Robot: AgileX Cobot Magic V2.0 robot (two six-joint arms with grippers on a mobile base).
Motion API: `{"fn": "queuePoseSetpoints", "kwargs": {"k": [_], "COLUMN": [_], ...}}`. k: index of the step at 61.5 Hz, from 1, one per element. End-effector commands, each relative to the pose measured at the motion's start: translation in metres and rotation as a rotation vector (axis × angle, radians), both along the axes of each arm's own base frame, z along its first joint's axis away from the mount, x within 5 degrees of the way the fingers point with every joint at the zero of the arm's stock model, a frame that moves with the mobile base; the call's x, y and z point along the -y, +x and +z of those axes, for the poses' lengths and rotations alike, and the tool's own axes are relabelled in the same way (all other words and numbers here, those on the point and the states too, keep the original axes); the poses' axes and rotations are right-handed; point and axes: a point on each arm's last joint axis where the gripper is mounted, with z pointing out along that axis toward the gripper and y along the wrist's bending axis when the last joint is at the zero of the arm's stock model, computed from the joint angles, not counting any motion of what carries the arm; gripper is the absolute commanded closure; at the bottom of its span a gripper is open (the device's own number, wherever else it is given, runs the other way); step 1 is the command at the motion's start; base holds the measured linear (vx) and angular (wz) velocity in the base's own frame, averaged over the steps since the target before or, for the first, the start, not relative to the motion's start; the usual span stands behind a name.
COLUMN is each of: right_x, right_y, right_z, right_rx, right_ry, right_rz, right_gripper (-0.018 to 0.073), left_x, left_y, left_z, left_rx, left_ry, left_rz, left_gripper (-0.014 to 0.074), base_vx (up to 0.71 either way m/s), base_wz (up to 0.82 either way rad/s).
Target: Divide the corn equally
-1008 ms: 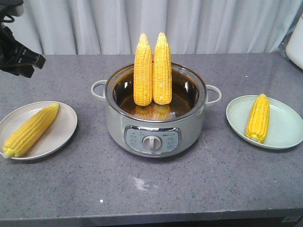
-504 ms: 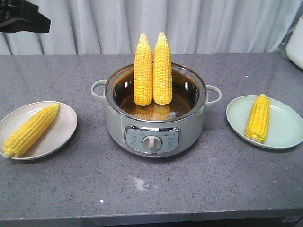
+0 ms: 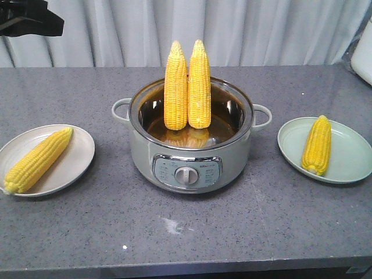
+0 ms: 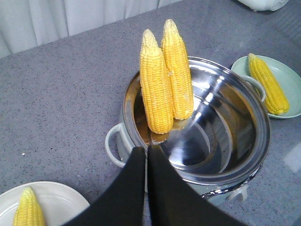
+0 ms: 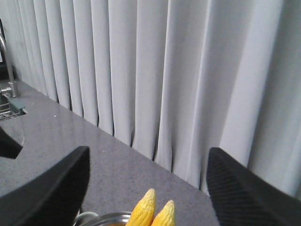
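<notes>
1. Two corn cobs are stood upright in the electric pot (image 3: 145, 154) in the middle of the grey worktop (image 3: 261, 232): the left standing cob (image 3: 175, 87) and the right standing cob (image 3: 199, 84).
2. They are pressed side by side, and their tips are seen above the rim.
3. The third cob (image 3: 38, 161) is laid on the cream plate (image 3: 78, 145) near the left edge.
4. The fourth cob (image 3: 317, 145) is laid on the green plate (image 3: 351, 154) near the right edge.
5. The left gripper (image 4: 145, 149) is held up to the left of the pot. Its jaws are closed together, and nothing is gripped.
6. The right gripper (image 5: 148, 150) is held high, facing the curtain (image 5: 141, 70). Its jaws are spread wide, and nothing is gripped.
</notes>
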Motion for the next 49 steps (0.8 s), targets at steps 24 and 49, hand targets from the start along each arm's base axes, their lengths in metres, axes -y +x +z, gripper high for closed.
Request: {"fn": "queuePoseSetpoints", "kwargs": {"k": [24, 49], "right_x": [-0.094, -0.107], "right_y": [0.112, 0.161], "right_z": [-0.054, -0.113], "right_rx": [-0.061, -0.207], "right_ry": [-0.114, -0.070], "right_rz": [-0.093, -0.056], "right_gripper": [-0.0060, -0.0039], "left_x": [0.000, 0.001], "left_y": [-0.013, -0.015], "left_z": [0.024, 0.022], "left_rx": [0.099, 0.080], "left_ry": [-0.066, -0.058], "left_rz": [0.009, -0.002], "left_gripper": [0.0604, 0.0604], "base_vx": [0.00, 0.00], "base_wz": [0.00, 0.00]}}
